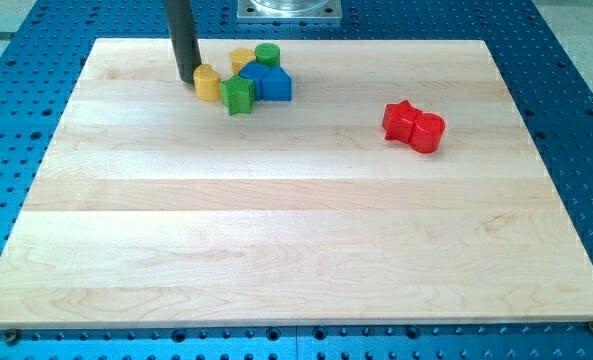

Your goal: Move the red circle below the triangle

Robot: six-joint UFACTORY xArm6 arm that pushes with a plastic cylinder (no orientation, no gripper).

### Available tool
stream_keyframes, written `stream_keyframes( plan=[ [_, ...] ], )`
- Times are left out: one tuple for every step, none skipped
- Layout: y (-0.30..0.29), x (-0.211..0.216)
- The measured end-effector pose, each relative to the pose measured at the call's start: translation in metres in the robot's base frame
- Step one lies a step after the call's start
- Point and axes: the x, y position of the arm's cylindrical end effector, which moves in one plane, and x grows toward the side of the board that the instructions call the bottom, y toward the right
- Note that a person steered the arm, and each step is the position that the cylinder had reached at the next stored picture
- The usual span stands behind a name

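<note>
1. Sitting at the view's right, the red circle (428, 131) touches a red star-like block (401, 120) on its left; both well apart from the cluster at the view's top.
2. Target: the triangle; it is the blue house-looking block at the cluster's right; another blue block sits just beside it.
3. Rest of cluster: green star-like block (237, 94), green cylinder (267, 54), yellow cylinder (207, 82), second yellow block (241, 59), shape unclear; all packed touching or nearly so.
4. My tip (189, 78) sits just left of the yellow cylinder, far from the red circle; no pincer on this rig, just a plain rod, so nothing to open or clamp.
5. Step judged: not begun; approach to the red circle comes first.
6. Next move likely calls for coming round the circle's right side and pushing left, without dragging the red star along; end below the cluster.
7. Materials: blocks look like plastic solids; counter (276, 250) is pale smooth wood on a blue perforated base (576, 120); should slide easily.
</note>
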Motion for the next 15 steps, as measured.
stream_keyframes(
  plan=[
    [0.019,0.002],
    [-0.002,0.038],
    [0.016,0.063],
    [0.029,0.063],
    [0.038,0.070],
    [0.059,0.104],
    [0.175,0.137],
    [0.311,0.163],
    [0.343,0.159],
    [0.299,0.134],
    [0.168,0.134],
    [0.205,0.150],
    [0.206,0.131],
    [0.111,0.099],
    [0.091,0.095]
  ],
)
